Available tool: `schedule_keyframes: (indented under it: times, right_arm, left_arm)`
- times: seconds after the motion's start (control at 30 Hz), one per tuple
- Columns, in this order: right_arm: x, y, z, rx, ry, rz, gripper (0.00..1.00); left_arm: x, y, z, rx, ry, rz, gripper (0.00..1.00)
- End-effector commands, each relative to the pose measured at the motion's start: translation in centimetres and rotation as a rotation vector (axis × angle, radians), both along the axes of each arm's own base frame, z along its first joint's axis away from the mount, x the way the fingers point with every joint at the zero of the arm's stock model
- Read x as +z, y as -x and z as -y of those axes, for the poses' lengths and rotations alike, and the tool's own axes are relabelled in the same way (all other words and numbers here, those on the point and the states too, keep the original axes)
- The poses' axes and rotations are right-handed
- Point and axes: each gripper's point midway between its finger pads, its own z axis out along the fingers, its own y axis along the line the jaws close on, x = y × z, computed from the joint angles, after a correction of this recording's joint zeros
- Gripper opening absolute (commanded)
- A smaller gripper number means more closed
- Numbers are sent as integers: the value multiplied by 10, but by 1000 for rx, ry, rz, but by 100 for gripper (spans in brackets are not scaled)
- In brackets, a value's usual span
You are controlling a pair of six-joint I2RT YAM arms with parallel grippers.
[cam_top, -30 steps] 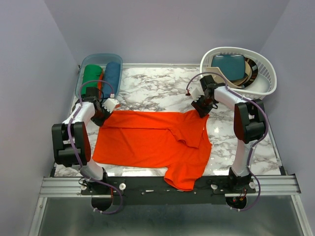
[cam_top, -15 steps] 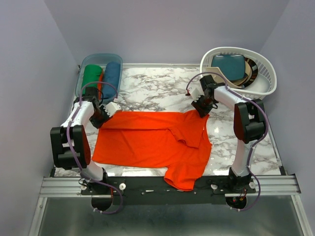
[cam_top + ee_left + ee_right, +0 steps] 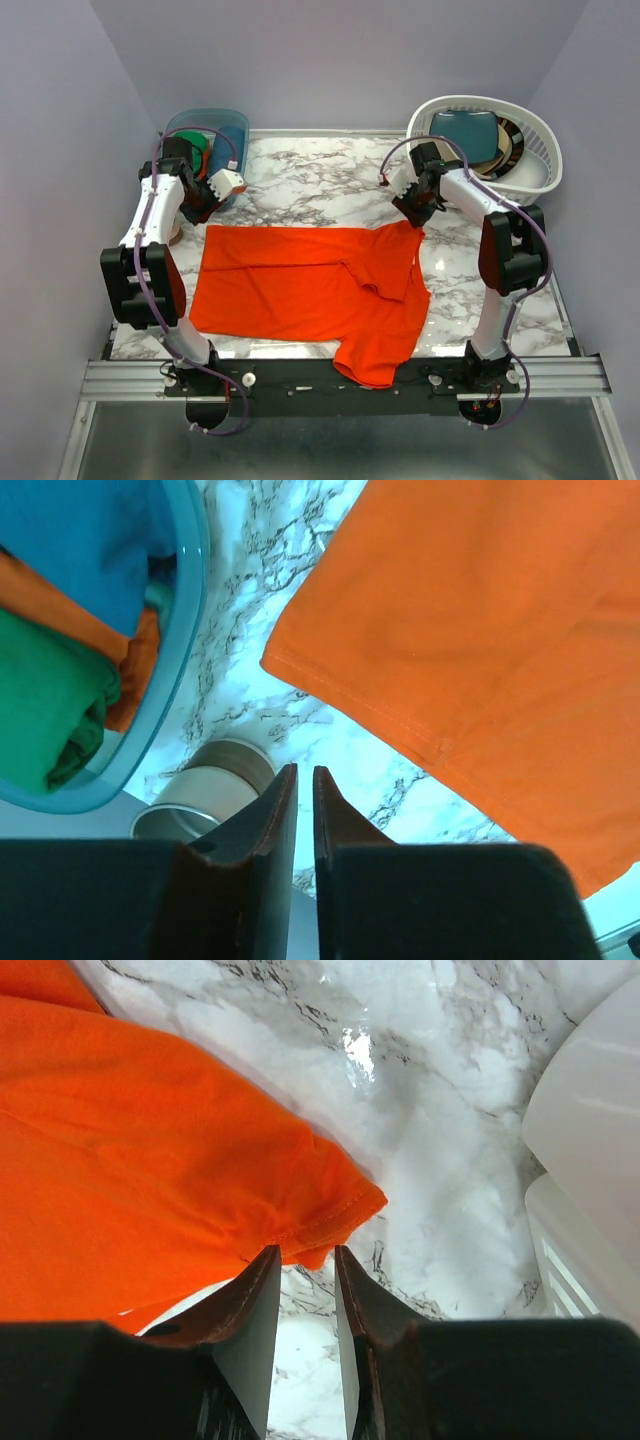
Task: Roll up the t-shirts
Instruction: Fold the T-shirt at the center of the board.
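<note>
At ten o'clock rolled shirts (image 3: 50, 705) sit in the bin (image 3: 215, 116), while the orange shirt (image 3: 300, 280) lies unrolled, the left gripper (image 3: 300, 772) clenched empty and the right gripper's (image 3: 305, 1252) hold unclear.

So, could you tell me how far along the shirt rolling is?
Done: rolled green t-shirt and blue t-shirt sit in the bin. In hand: orange t-shirt lies spread, unrolled, right gripper at its far corner, left gripper off it. Left: rolling it.

We take this for a robot lab cell: plain lilac walls (image 3: 330, 60) box in a marble-patterned table (image 3: 320, 180). An aluminium mounting rail (image 3: 570, 377) runs along its 6 o'clock edge.
</note>
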Motion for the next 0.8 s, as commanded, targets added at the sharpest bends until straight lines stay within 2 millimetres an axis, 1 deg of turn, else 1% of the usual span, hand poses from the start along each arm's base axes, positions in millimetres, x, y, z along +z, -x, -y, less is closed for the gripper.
schedule_keyframes:
  times: [0.0,0.07,0.1,0.13,0.17,0.2,0.23,0.27,0.3,0.37,0.4,0.43,0.53,0.6,0.67,0.7,0.73,0.77]
  right_arm:
    - [11,1,3,18,23,14,37]
    - [9,1,1,21,20,9,37]
    - [8,1,-1,29,11,5,37]
    - [7,2,-3,42,11,3,37]
    - [4,3,-3,50,17,-2,36]
    - [2,2,-6,78,26,4,36]
    - [0,1,-7,88,34,7,35]
    - [-2,1,-8,105,42,6,34]
    - [-4,1,-11,142,53,5,34]
    - [-6,1,-13,178,66,6,31]
    - [-9,2,-12,219,87,9,29]
    - [-10,1,-13,243,97,15,27]
    - [-22,4,-9,331,164,20,24]
    - [-26,-3,-5,382,211,46,24]
    - [-39,-4,2,404,271,31,23]
    - [-41,-10,7,410,312,38,23]
    - [-38,-19,6,406,322,59,22]
    - [-45,-16,5,424,322,23,22]
  left_arm:
    - [15,25,19,-97,87,-95,17]
    - [9,25,23,-92,96,-95,17]
    - [6,19,25,-95,89,-70,17]
    - [-11,25,28,-102,87,-98,15]
    - [-19,23,38,-93,74,-100,9]
    - [-27,7,40,-78,57,-50,6]
    - [-41,11,41,-66,50,-71,3]
    - [-48,11,42,-30,63,-82,0]
    - [-58,2,42,-6,65,-69,0]
    - [-73,5,39,21,53,-94,0]
    - [-79,-2,38,34,46,-72,0]
    - [-89,4,34,43,30,-84,0]
    - [-105,-1,22,58,-36,-73,0]
    - [-115,-3,13,76,-82,-82,0]
    - [-118,-7,10,83,-102,-74,0]
    - [-122,-10,7,92,-113,-71,0]
    - [-122,-13,6,98,-116,-62,0]
    - [-122,-15,5,100,-122,-57,0]
